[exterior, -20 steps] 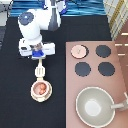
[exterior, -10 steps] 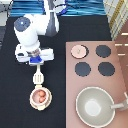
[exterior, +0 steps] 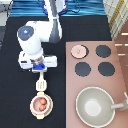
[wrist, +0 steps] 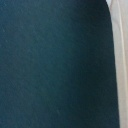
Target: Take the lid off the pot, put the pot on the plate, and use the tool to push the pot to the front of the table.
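1. At the left of the exterior view, the black table [exterior: 10, 95] fills most of the frame. The wrist view shows only a dark, flat surface with a pale strip along one edge.
2. In the upper left, the white robot arm [exterior: 37, 37] bends down from the top of the frame. Its gripper [exterior: 40, 70] hangs over the table, its fingers closed on the handle end of the tool.
3. Held in the gripper is the tool [exterior: 41, 82], a small cream-white spatula, its handle pointing to the frame's top and its wider head toward the bottom.
4. In the lower left, touching the tool's head, sits the pot [exterior: 41, 104], small, round and pale pink, uncovered, with reddish-orange pieces inside. It rests on the plate [exterior: 33, 111], whose cream-yellow rim shows around it.
5. At centre right, the lid [exterior: 78, 50] (a pale pink disc with a small knob) lies on the upper-left burner spot of the pinkish-brown stove [exterior: 120, 65].
6. In the lower right is a large grey-beige sink [exterior: 95, 107].
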Controlling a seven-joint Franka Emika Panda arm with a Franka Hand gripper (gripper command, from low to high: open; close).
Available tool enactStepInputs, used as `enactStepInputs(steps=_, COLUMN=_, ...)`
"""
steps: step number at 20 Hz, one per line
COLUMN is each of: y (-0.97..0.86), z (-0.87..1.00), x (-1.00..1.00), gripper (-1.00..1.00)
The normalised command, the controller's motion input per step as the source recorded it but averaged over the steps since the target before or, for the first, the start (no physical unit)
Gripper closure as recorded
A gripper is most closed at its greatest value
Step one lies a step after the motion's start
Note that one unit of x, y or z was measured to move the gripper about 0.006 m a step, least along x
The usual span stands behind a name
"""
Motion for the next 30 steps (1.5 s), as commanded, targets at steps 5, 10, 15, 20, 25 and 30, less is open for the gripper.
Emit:
enactStepInputs(steps=5, y=0.05, z=0.38, x=1.0, gripper=1.0)
enactStepInputs(steps=10, y=-0.07, z=0.47, x=0.95, gripper=1.0)
enactStepInputs(steps=15, y=0.02, z=0.61, x=0.51, gripper=1.0)
enactStepInputs(steps=20, y=0.18, z=0.83, x=-0.91, gripper=1.0)
enactStepInputs(steps=25, y=0.17, z=0.5, x=-1.0, gripper=1.0)
enactStepInputs(steps=30, y=0.21, z=0.0, x=-1.0, gripper=1.0)
